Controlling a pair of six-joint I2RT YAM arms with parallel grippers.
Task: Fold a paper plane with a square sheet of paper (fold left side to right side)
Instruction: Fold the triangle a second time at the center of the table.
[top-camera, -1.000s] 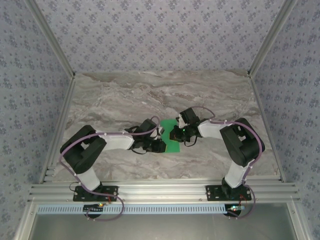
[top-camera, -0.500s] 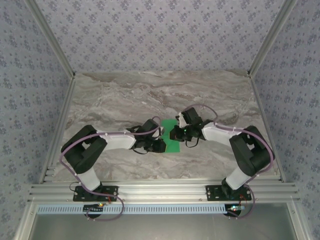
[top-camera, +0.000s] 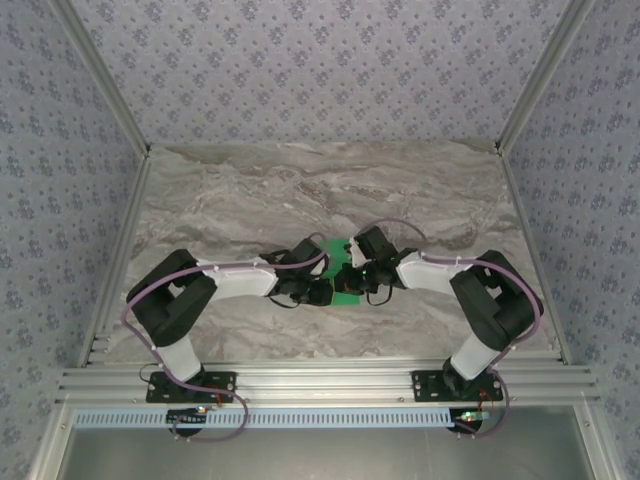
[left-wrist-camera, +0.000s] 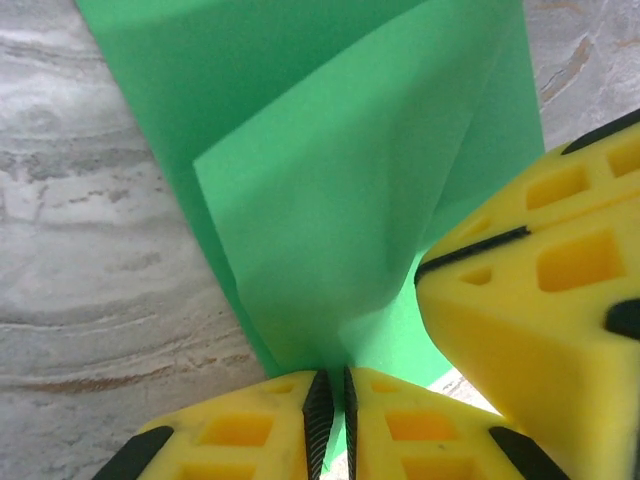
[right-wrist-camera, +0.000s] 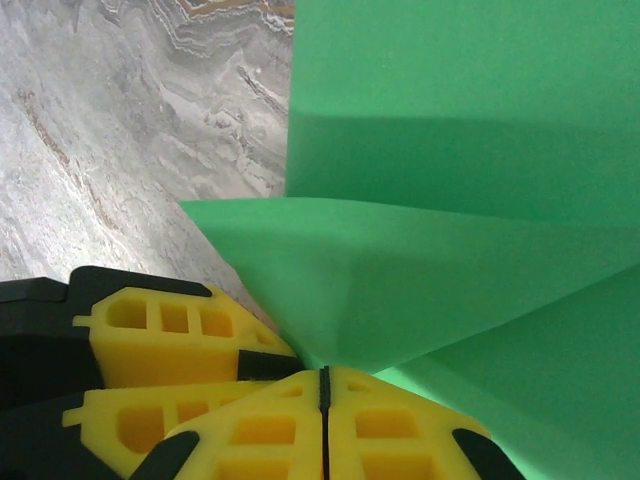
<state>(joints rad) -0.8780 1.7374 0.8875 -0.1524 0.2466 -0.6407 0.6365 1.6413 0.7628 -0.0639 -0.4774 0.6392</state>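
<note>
The square sheet of paper (top-camera: 346, 296), bright green, lies at the middle of the marble table, mostly hidden under both grippers. In the left wrist view a creased flap of the sheet (left-wrist-camera: 340, 200) rises off the layer lying flat. My left gripper (top-camera: 322, 291) is slightly open at the near edge of the flap (left-wrist-camera: 331, 400). My right gripper (top-camera: 348, 280) is shut, and a pointed fold of the paper (right-wrist-camera: 440, 290) runs into its tips (right-wrist-camera: 323, 400). The two grippers stand tip to tip, with the right fingers (left-wrist-camera: 540, 290) just beside the left ones (right-wrist-camera: 170, 340).
The grey marble tabletop (top-camera: 300, 190) spreads around the paper. Aluminium rails (top-camera: 330, 382) run along the near edge and posts (top-camera: 120, 250) line the sides. Patterned walls (top-camera: 320, 70) close the back and sides.
My right gripper has moved toward the near side over the paper, beside the left gripper, and covers more of the green. The left arm has barely shifted.
</note>
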